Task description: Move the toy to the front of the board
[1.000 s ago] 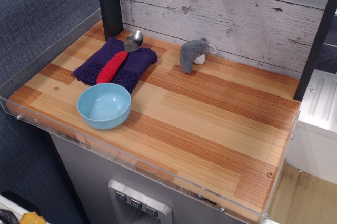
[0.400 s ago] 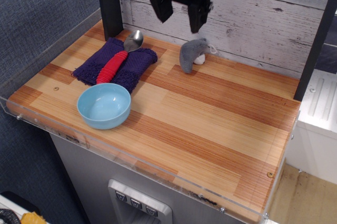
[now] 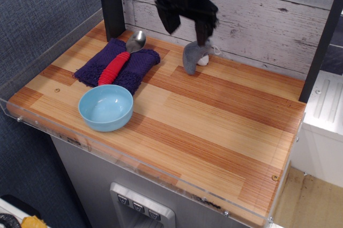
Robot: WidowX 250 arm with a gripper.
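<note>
The toy (image 3: pixel 192 59) is a small grey plush animal with a white underside and a thin string loop. It sits at the back of the board (image 3: pixel 214 126), close to the whitewashed wall. My black gripper (image 3: pixel 186 30) hangs open just above it. Its left finger is clear of the toy to the left. Its right finger (image 3: pixel 202 32) comes down right at the toy's top and covers part of it. I cannot tell if it touches.
A purple knitted cloth (image 3: pixel 117 67) lies at the back left with a red-handled spoon (image 3: pixel 122 58) on it. A light blue bowl (image 3: pixel 106 107) stands in front of the cloth. A black post (image 3: pixel 111 2) rises at the back left corner.
The gripper has come down from the top edge of the view to just above the toy, staying open. The toy has not moved.
</note>
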